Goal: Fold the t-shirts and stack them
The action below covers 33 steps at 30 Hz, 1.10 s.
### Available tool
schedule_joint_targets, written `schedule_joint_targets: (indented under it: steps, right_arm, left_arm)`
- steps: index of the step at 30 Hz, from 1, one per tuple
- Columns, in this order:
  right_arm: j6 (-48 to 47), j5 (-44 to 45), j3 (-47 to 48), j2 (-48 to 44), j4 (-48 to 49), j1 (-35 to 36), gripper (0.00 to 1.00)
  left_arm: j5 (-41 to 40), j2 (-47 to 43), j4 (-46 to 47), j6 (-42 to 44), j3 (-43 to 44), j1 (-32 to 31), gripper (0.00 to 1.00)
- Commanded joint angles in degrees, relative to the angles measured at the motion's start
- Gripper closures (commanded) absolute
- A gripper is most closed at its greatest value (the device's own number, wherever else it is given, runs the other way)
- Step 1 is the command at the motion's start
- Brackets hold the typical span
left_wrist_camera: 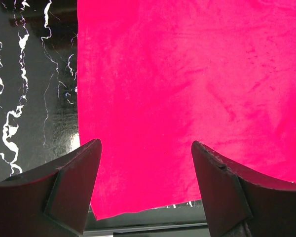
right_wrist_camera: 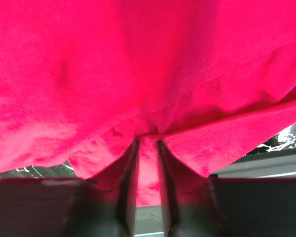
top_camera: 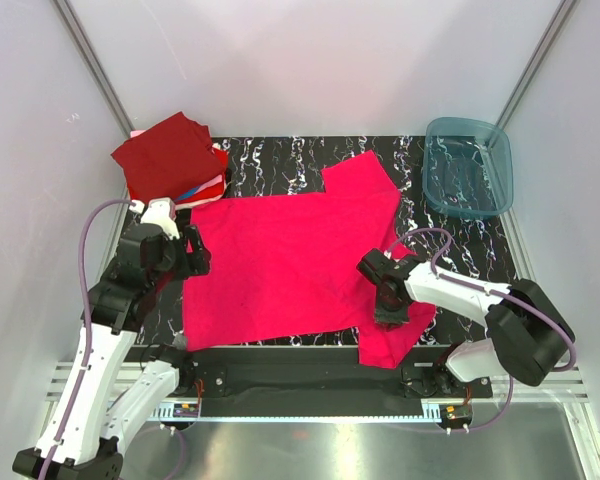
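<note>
A magenta-pink t-shirt (top_camera: 290, 260) lies spread flat on the black marbled mat (top_camera: 270, 160). My right gripper (top_camera: 388, 300) is shut on a pinch of the shirt near its near-right sleeve; in the right wrist view the cloth (right_wrist_camera: 148, 74) is bunched between the fingers (right_wrist_camera: 130, 177). My left gripper (top_camera: 194, 250) is open and empty, hovering over the shirt's left edge; in the left wrist view the shirt (left_wrist_camera: 187, 89) fills the gap between the fingers (left_wrist_camera: 74, 182). A stack of folded t-shirts, dark maroon on top (top_camera: 168, 155), sits at the far left.
A teal translucent bin (top_camera: 467, 166) stands at the far right corner. White walls close in on both sides. The metal rail and table's front edge (top_camera: 300, 385) run just below the shirt's near hem.
</note>
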Motion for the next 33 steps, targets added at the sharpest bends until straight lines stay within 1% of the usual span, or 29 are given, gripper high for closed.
schedule_joint_targets:
  steps: [1,3,6,10,16,21,23,27,30,33]
  right_arm:
    - [0.1,-0.7,1.2,-0.3,0.2,-0.4,0.79]
    - [0.0,-0.7,1.1,-0.2,0.4,-0.3,0.85]
    - [-0.1,-0.9,1.3,0.2,0.4,-0.3,0.89]
    - [0.3,-0.6,1.0,-0.6,0.3,-0.3,1.0]
    - [2.5,1.6,0.5,-4.7,-1.4,-0.3,1.0]
    - [4.5,6.2,3.9,-14.4,-7.5,-0.3,1.0]
    - [4.7,6.2,4.6,-15.8,-7.4,-0.3,1.0]
    - [6.2,5.9,4.6,-15.8,-7.5,-0.3,1.0]
    - [7.4,6.7,4.1,-19.9,-7.2,-0.3,1.0]
    - [8.3,9.3,6.4,-23.4,-10.3,-0.3,1.0]
  left_arm:
    - [0.8,-0.9,2.6,0.7,-0.1,-0.2,0.21]
    - [0.8,-0.9,2.6,0.7,-0.1,-0.2,0.2]
    - [0.8,-1.2,2.7,0.7,-0.2,-0.2,0.2]
    - [0.9,-1.0,2.8,0.7,-0.2,-0.2,0.2]
    - [0.9,-0.9,2.8,0.7,-0.3,-0.2,0.2]
    - [0.9,-0.8,2.8,0.7,-0.3,-0.2,0.2]
    - [1.0,-0.6,2.8,0.7,-0.2,-0.2,0.2]
    - [0.8,-0.8,2.8,0.6,-0.3,-0.2,0.2]
    - [0.9,-0.6,2.8,0.7,-0.3,-0.2,0.2]
    - [0.9,-0.2,2.8,0.7,-0.3,-0.2,0.2]
